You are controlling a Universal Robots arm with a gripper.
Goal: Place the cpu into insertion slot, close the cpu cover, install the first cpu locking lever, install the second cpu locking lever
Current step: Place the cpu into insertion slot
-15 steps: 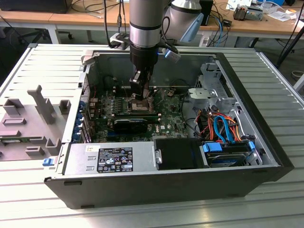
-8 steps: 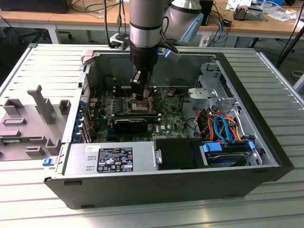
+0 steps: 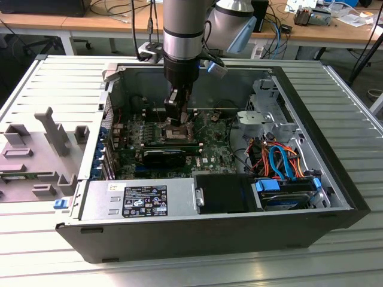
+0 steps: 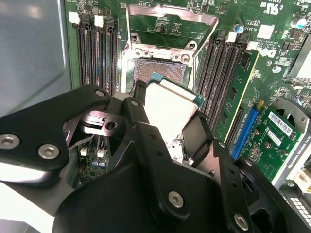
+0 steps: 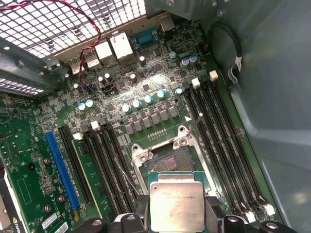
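You're in a robotics lab: your silver-and-grey robot arm (image 3: pixel 179 36) hangs over an open black metal computer case (image 3: pixel 209 236) on a ribbed aluminium workbench (image 3: pixel 341 95). Long wooden desks (image 3: pixel 72 24) behind carry dark cables (image 3: pixel 137 36) and small electronics (image 3: pixel 311 15). Grey plastic fixtures (image 3: pixel 51 128) sit at the exterior view's left.

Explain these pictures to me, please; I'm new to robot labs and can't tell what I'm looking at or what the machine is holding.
A robot arm reaches into an open computer case on a slatted metal table. The exterior view looks on from outside; both wrist views ride on the arm, looking at the green motherboard. Its fingers clamp the cpu, a small silver-topped chip, close to the empty insertion slot. The cpu cover stands open.
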